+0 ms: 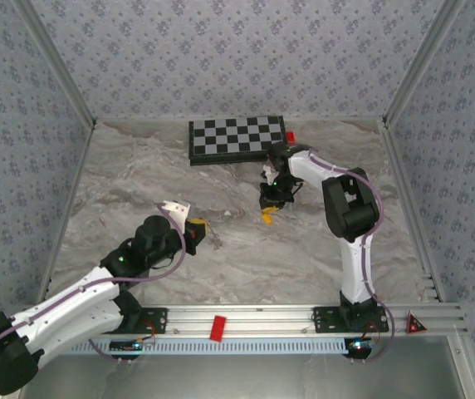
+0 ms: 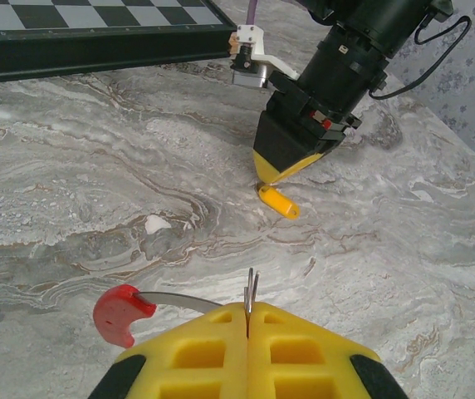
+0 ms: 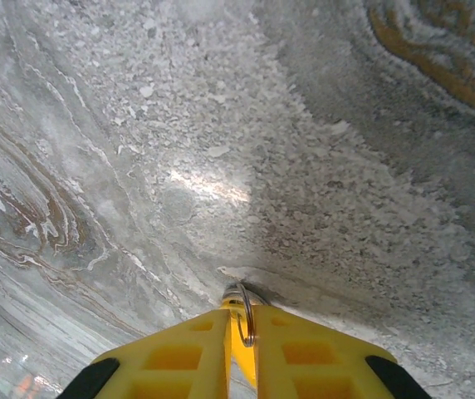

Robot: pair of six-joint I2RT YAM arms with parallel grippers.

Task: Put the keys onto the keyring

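Pinching keyring (image 2: 169,298) left, key (image 2: 277,201) right

The counter (image 1: 138,191) is a grey slab veined with brown and white swirls, walled on three sides. A folded chessboard (image 1: 237,137) with a dark frame lies flat at its far edge, just left of centre, and a small red piece (image 1: 290,136) sits at the board's right end. Nearer the middle, a tiny yellow-orange key (image 2: 277,202) touches the surface, slightly tilted. A white fleck (image 2: 156,223) lies on the stone to its left, well apart.
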